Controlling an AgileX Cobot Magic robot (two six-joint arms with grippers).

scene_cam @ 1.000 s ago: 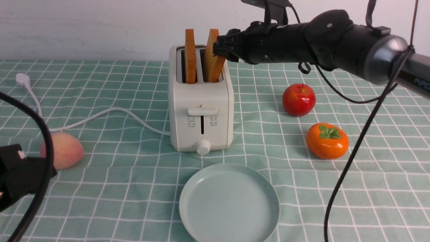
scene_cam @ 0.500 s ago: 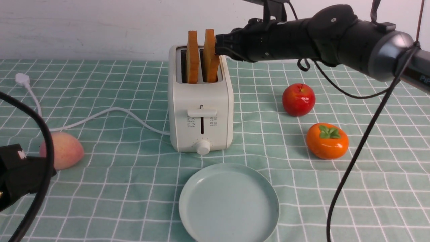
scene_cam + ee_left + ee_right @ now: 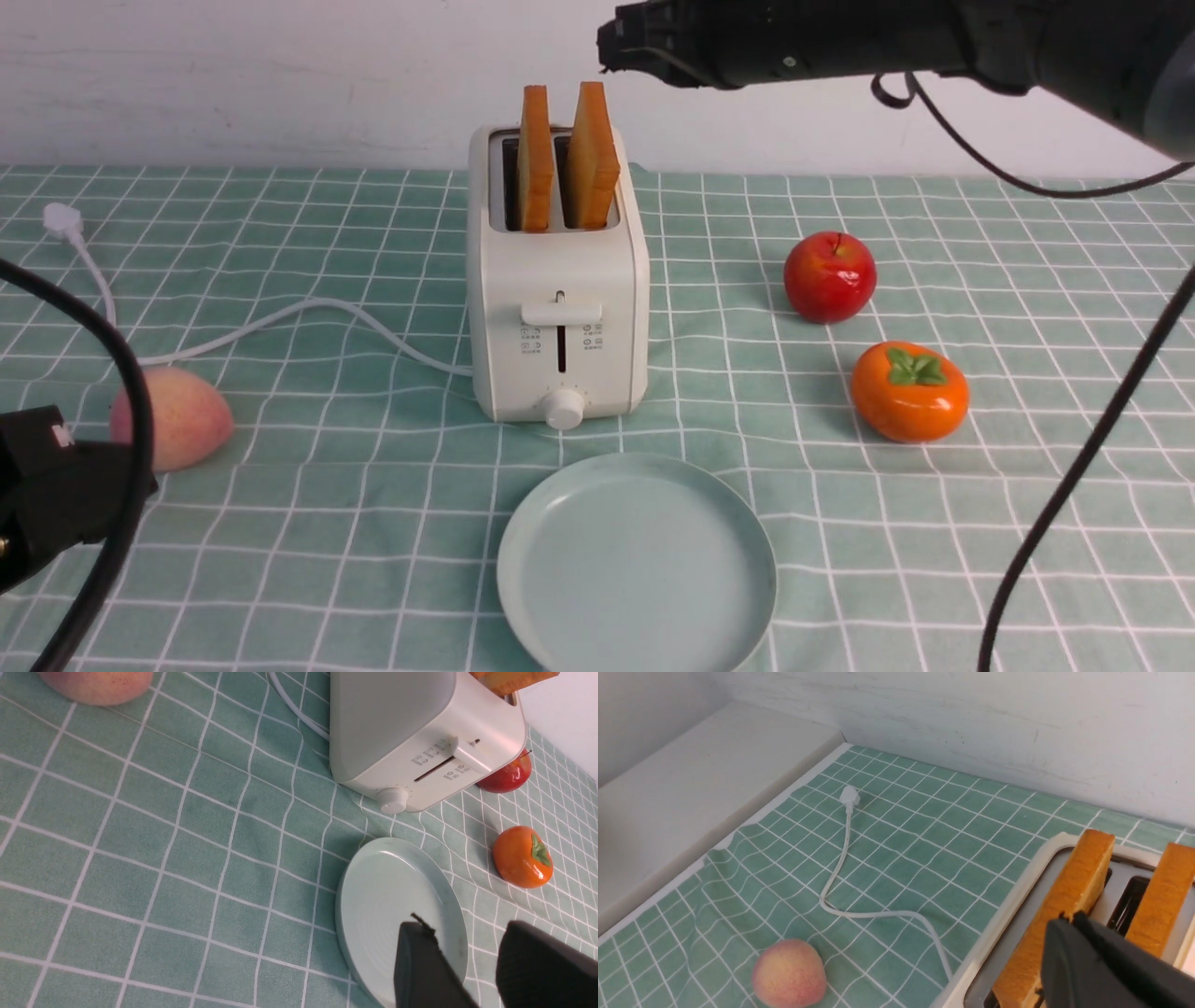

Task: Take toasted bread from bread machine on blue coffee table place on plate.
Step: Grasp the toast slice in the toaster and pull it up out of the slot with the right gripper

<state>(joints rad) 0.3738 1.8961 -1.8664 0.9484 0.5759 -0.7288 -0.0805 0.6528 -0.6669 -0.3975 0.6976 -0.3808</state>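
Two square golden-tan toasted bread slices stood in the smooth cream-white bread machine toward the wrinkled mint grid-cloth table's far edge, the round pale plate near its front edge; the right gripper hung above them, spread untellable, and the left gripper gaped empty

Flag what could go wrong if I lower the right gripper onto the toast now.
1. The right slice leans in its slot, close to the left slice. A finger of the right gripper may land on crust or jam between them.
2. A skewed pull could drag or tip the bread machine toward the plate.
3. The right arm's hanging cable drops on the persimmon side and may sweep it during the carry.
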